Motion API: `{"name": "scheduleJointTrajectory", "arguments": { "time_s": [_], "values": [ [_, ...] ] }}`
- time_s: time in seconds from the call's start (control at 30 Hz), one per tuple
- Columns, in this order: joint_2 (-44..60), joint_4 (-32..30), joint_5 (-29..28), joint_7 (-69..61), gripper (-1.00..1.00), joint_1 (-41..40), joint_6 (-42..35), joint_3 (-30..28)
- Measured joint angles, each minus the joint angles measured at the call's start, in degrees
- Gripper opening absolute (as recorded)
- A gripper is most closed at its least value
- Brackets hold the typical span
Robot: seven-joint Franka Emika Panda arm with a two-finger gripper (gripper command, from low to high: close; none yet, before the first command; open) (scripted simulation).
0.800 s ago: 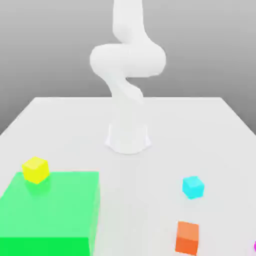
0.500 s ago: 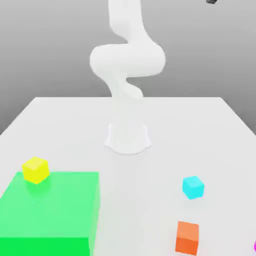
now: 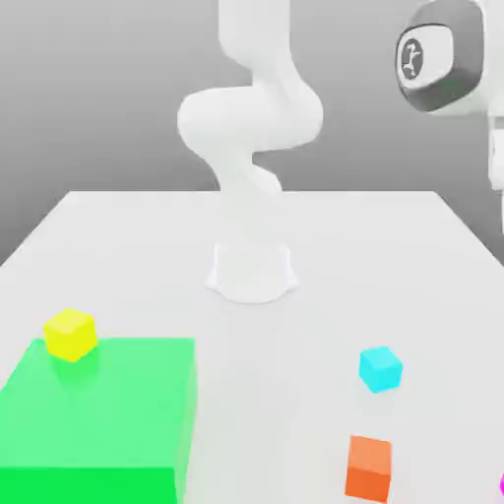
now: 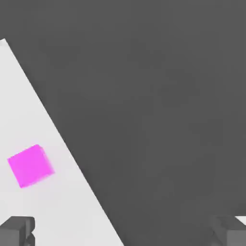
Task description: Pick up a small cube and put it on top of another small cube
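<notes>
We're right at the start here, the approach step; nothing's been picked yet and no cube is stacked. In the exterior view the arm's hand (image 3: 443,59) hangs high above the table (image 3: 128,246), over toward that view's right side. The gripper (image 4: 123,230) is spread wide with nothing between the fingers (image 4: 17,229), touching nothing. The hand view shows a magenta cube (image 4: 30,165) sitting on the table near its edge; that looks like the likely pick. The cyan cube (image 3: 380,369) and orange cube (image 3: 369,467) lie nearby, apart from each other; the yellow cube (image 3: 70,334) sits at the back edge of the green block (image 3: 98,418). Next move, we reckon: centre over a cube, then drop straight down.
</notes>
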Motion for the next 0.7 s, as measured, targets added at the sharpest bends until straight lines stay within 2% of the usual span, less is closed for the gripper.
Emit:
{"name": "scheduleJointTrajectory", "arguments": {
  "time_s": [0.27, 0.4, 0.43, 0.7],
  "values": [
    [16.86, 3.03, -5.95, -8.34, 0.0, 4.08, 3.23, 2.89],
    [25.17, 4.95, -8.06, -8.21, 0.0, 5.6, 8.46, 1.79],
    [26.41, 5.25, -8.28, -8.1, -1.0, 5.83, 9.37, 1.53],
    [24.92, 4.88, -7.95, -8.38, -1.0, 5.62, 8.12, 1.85]
  ]
}}
